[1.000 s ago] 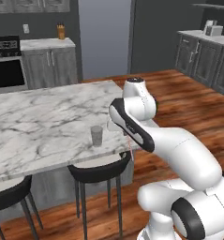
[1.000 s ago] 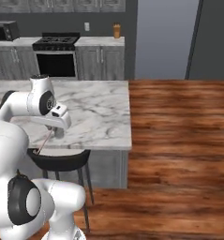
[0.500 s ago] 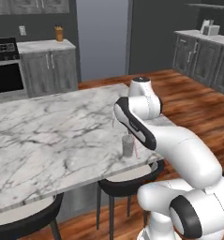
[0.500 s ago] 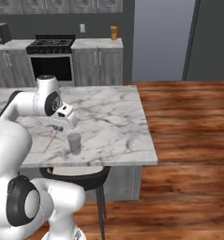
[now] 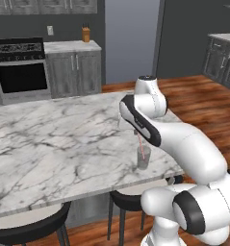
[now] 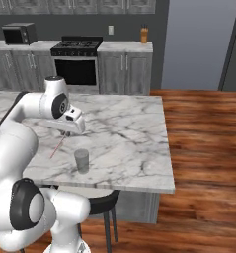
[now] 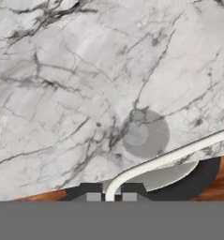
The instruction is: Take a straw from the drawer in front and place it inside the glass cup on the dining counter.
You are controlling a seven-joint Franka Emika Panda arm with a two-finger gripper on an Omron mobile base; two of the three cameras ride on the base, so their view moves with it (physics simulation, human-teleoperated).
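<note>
In the right base view the glass cup point(image 6: 81, 160) stands low and centre near the marble worktop point(image 6: 129, 133) edge. Up-left, the hand point(image 6: 66, 132) pinches the straw point(image 6: 57, 147), which slants down-left, beside the cup.

Glass cup point(image 6: 81, 160) on dining counter point(image 6: 124, 133), near edge

glass cup point(image 7: 145, 133) on dining counter point(image 7: 62, 70) — from above

The counter point(image 5: 49, 144) is white with grey lines. The cup point(image 5: 144, 157) is clear grey. The straw point(image 6: 57, 147) is pinkish red.
</note>
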